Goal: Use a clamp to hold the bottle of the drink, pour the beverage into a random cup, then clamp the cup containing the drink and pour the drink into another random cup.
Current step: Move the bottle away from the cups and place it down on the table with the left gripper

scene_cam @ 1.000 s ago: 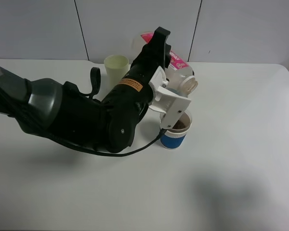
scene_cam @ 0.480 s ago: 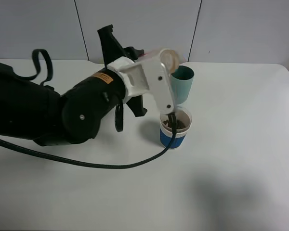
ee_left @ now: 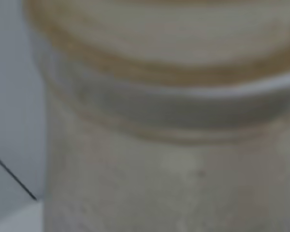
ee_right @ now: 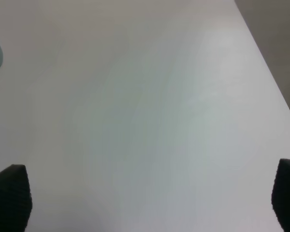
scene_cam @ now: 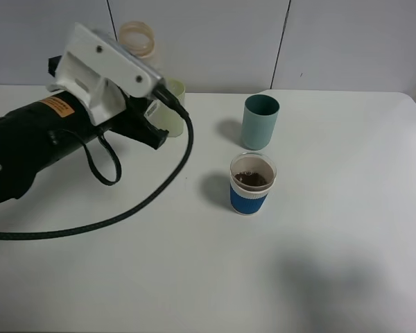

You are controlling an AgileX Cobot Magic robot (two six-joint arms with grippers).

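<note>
left gripper clasps translucent ridged bottle (blurred close-up); right gripper spread wide, empty

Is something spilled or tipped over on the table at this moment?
Nothing stands out. The blue cup holding the brown drink and the teal cup both stand upright, and no spill shows on the table around them.

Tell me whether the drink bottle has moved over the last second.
Yes. The bottle has swung away from above the blue cup, which stands in the same spot, and is now well to its left and farther back.
</note>
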